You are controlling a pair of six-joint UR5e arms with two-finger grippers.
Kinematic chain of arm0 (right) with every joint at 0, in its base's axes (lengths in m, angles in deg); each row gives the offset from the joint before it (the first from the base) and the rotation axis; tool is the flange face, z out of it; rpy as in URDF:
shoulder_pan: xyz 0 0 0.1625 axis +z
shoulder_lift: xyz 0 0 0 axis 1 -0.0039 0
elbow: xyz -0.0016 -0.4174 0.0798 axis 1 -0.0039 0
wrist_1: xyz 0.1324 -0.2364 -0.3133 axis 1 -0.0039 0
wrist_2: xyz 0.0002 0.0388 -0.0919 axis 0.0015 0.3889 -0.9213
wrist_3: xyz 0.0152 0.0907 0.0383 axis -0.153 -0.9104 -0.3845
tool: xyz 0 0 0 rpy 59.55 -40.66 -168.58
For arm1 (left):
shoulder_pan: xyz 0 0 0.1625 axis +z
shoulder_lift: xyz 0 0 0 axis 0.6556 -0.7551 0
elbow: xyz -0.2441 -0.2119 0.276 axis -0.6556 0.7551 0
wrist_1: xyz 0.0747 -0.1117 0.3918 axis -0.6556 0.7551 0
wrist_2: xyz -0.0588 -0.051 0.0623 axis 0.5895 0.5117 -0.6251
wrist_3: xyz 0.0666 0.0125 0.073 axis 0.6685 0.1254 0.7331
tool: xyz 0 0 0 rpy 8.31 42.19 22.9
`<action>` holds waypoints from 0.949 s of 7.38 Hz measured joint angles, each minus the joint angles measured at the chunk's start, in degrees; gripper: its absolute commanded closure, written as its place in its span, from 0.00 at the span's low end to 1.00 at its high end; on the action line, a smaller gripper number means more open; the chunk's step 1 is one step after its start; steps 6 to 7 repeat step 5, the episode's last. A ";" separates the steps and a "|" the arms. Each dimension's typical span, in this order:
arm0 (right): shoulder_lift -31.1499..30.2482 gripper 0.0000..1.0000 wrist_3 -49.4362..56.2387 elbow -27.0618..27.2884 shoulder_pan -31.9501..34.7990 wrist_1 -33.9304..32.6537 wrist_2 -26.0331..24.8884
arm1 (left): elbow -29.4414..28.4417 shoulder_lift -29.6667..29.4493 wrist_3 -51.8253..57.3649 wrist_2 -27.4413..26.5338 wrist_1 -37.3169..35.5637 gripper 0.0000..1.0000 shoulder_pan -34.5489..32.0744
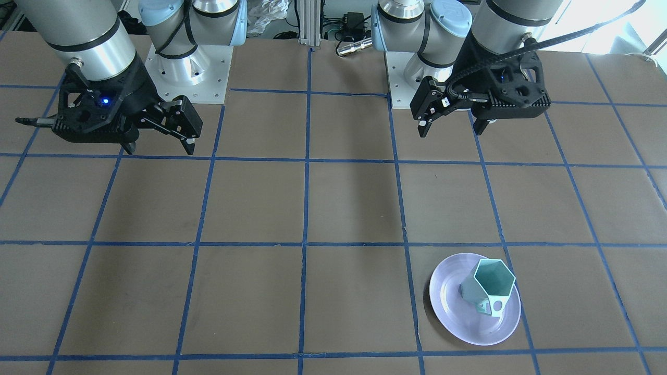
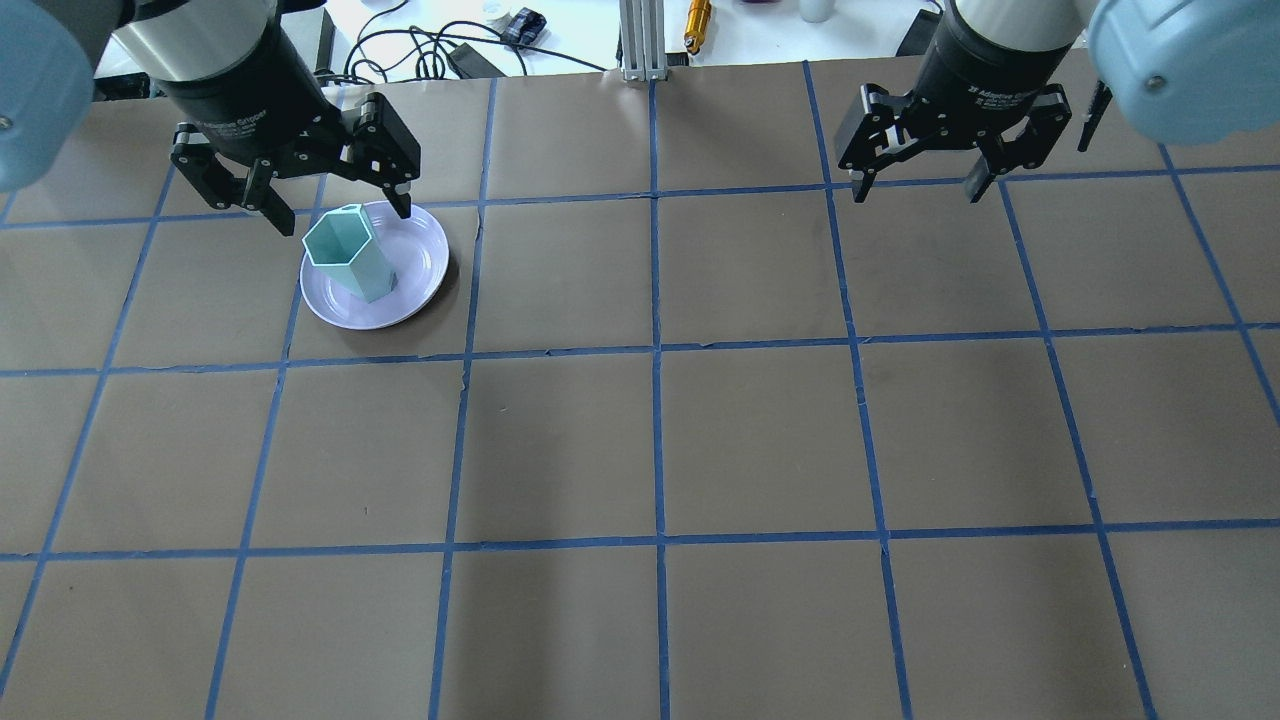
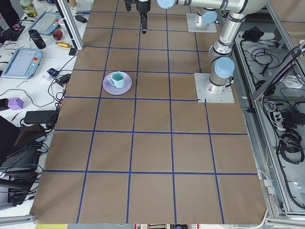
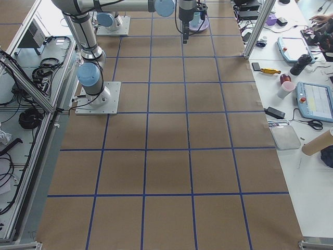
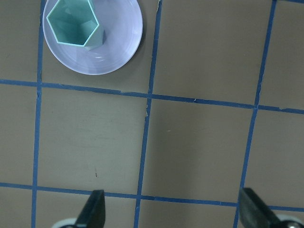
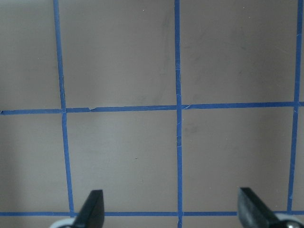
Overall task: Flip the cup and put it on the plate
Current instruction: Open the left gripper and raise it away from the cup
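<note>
So, left side first: my left gripper (image 1: 451, 130) hangs high over the table (image 2: 760, 430), wrist straight down, fingers pointing at the brown paper. The jaws are spread wide with nothing between them. In the front view it sits up close to my left base, well apart from the plate (image 1: 453, 307).

The plate is out on the far left of the table, lying flat right next to a strip of blue tape. The cup (image 1: 490, 286) stands on it right way up, base down on the plate. Its long axis is vertical and the hexagonal mouth points at the ceiling; you can see straight down inside it from my left wrist camera. It sits toward one side of the plate, not dead centre. The handle points away from my bases, toward the far edge of the table.

Over on the right, my right gripper (image 2: 916, 190) has pretty much the same pose: raised, pointing straight down, jaws wide apart and empty, only taped paper under it.
</note>
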 measured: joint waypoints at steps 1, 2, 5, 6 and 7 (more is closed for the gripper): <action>0.00 0.00 0.00 0.00 0.00 0.01 0.00 | -0.60 -0.36 1.53 -0.46 0.27 0.00 0.15; 0.00 0.00 0.00 0.00 0.00 0.02 0.00 | -0.89 -0.53 2.89 -1.14 0.37 0.00 0.26; 0.00 0.00 0.00 0.00 0.00 0.02 0.00 | -0.77 -0.59 3.78 -1.73 0.42 0.00 0.44; 0.00 0.00 0.00 0.00 0.00 0.02 0.00 | -0.77 -0.59 3.78 -1.73 0.42 0.00 0.44; 0.00 0.00 0.00 0.00 0.00 0.02 0.00 | -0.77 -0.59 3.78 -1.73 0.42 0.00 0.44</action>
